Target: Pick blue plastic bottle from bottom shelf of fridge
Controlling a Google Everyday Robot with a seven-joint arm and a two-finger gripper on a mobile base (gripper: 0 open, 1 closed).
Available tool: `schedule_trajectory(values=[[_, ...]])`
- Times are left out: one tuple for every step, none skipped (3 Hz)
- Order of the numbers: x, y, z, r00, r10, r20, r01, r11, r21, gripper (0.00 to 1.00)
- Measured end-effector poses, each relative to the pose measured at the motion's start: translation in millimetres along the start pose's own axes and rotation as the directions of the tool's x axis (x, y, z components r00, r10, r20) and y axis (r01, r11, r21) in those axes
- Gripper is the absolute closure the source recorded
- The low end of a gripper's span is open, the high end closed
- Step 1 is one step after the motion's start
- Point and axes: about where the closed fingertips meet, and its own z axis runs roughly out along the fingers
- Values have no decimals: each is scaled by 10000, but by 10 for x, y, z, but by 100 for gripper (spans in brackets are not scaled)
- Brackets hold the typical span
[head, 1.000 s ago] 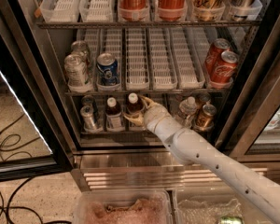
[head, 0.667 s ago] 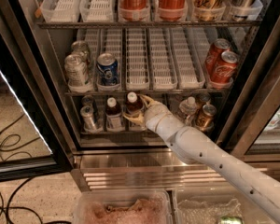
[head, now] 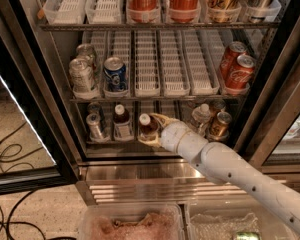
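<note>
Currently | tool (head: pixel 146 132) inside fridge (head: pixel 65 134), bottom shelf (head: pixel 110 140) | pinching blue plastic bottle (head: pixel 146 123), just right of twin bottle (head: pixel 122 125) | side grip apparently chosen because the rack sits low overhead.

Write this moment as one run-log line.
stage: pick, not yet lifted | gripper: at bottle | bottle: upright on bottom shelf | twin bottle: beside it, untouched

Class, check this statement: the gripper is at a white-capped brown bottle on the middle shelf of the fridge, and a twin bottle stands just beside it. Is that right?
Not quite: the shelf is wrong. The camera view shows the gripper at the blue plastic bottle on the bottom shelf of the fridge, not the middle one. The twin bottle does stand just beside it.
</note>
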Motion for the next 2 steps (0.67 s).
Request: schedule_trajectory(values=[[-26, 256, -299, 9997, 60, -246, -74, 9983, -576, 100], [-264, 521, -708, 9971, 415, -646, -492, 9912, -1229, 100]])
